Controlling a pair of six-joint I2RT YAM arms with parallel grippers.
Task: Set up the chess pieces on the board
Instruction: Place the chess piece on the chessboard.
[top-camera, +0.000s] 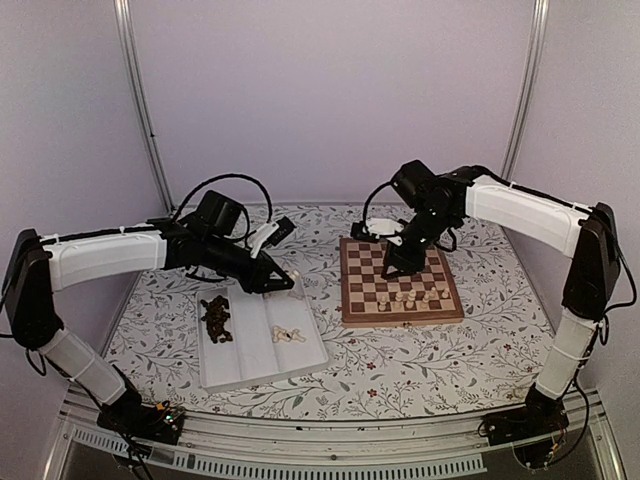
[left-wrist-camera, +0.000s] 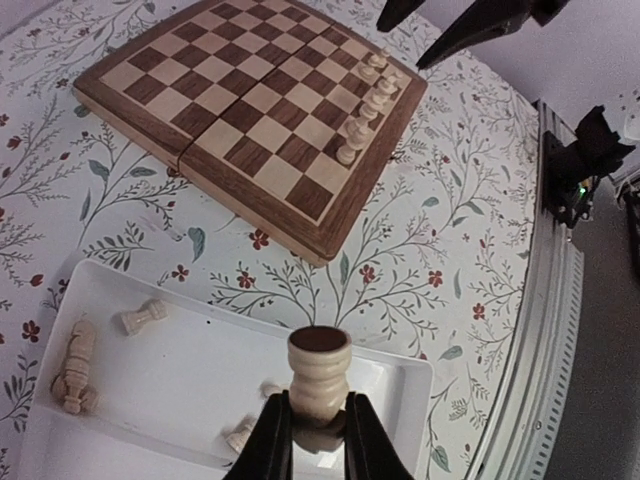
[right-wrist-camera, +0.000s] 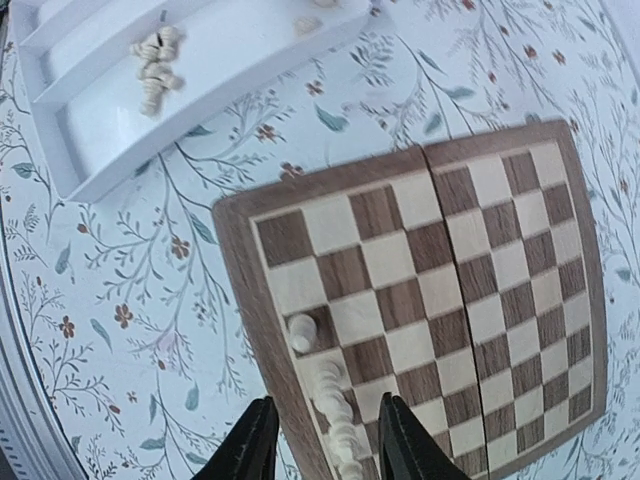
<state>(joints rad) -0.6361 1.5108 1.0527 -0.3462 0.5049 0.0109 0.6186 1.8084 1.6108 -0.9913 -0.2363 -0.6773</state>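
My left gripper (left-wrist-camera: 318, 432) is shut on the head of a cream chess piece (left-wrist-camera: 320, 372), whose base points toward the camera. It holds the piece above the white tray (left-wrist-camera: 190, 385); in the top view the left gripper (top-camera: 284, 280) hangs over the tray's far end. My right gripper (right-wrist-camera: 326, 418) is open over the board (right-wrist-camera: 455, 255). Nothing sits between its fingers. Below it a row of cream chess pieces (right-wrist-camera: 336, 402) lines the board's near edge, with one more (right-wrist-camera: 301, 333) beside them. The top view shows the right gripper (top-camera: 394, 268) above the board (top-camera: 362, 262) and that row (top-camera: 415, 297).
The tray (top-camera: 262, 362) lies left of the board, with dark pieces (top-camera: 215, 318) in its left compartment and cream pieces (top-camera: 288, 334) in its right one. Floral cloth covers the table. Metal frame rails run along the table's near edge.
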